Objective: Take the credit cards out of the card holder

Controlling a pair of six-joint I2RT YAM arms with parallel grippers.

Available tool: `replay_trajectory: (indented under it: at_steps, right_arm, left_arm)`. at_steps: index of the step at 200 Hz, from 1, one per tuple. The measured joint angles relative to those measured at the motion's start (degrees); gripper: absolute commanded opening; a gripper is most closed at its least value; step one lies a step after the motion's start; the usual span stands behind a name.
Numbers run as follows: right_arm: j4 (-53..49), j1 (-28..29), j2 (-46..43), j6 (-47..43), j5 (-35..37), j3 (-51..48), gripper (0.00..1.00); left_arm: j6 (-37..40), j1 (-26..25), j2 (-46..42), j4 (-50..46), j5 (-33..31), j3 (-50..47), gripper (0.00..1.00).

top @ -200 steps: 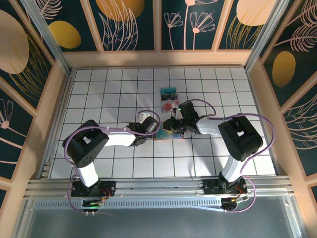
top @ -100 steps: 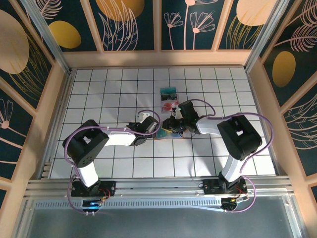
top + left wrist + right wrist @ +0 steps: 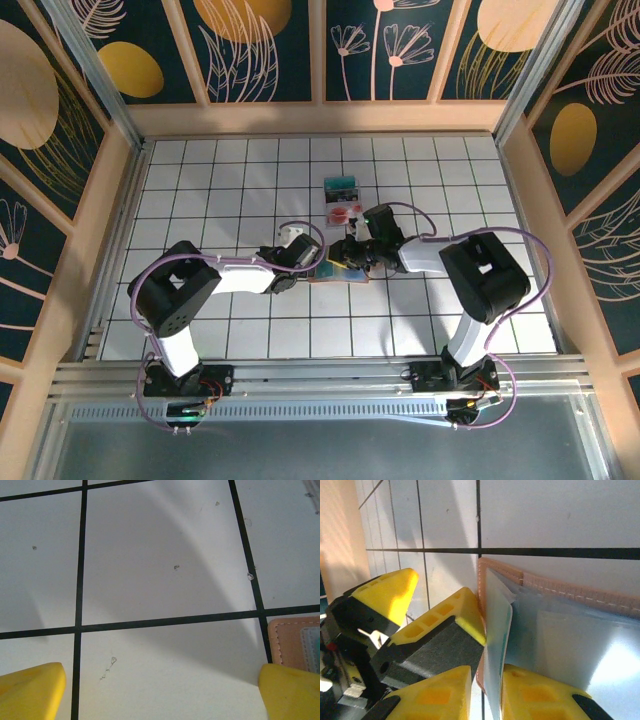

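The tan card holder [image 3: 341, 272] lies open on the tiles between both grippers, its blue-grey inner face [image 3: 570, 645] up. My right gripper [image 3: 487, 680] is partly open around the edge of a thin teal-white credit card [image 3: 498, 630] that stands out of the holder's pocket. My left gripper [image 3: 160, 695] is wide open, and one yellow fingertip [image 3: 290, 692] sits at the holder's stitched corner [image 3: 295, 640]. Its fingers [image 3: 457, 612] also appear beside the holder in the right wrist view. Two more credit cards lie loose further back: a teal one [image 3: 341, 187] and a white-pink one with a red spot [image 3: 340, 212].
White tiled floor [image 3: 240, 180] with black grid lines, boxed in by low wooden walls [image 3: 320, 118]. The arms' purple cables [image 3: 430, 232] loop above the work spot. The loose cards lie just behind my right gripper [image 3: 352, 252].
My right gripper has closed slightly on the card and its wrist has shifted a little to the right. The left arm has stayed put.
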Motion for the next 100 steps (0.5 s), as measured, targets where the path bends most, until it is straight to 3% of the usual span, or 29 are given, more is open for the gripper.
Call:
replay_trajectory:
  at_steps: [100]
  right_arm:
    - [2.1,-1.7,-1.1,0.9,-1.7,-1.5,0.18]
  left_arm:
    - [-0.2,0.0,0.2,0.0,0.0,0.1,0.99]
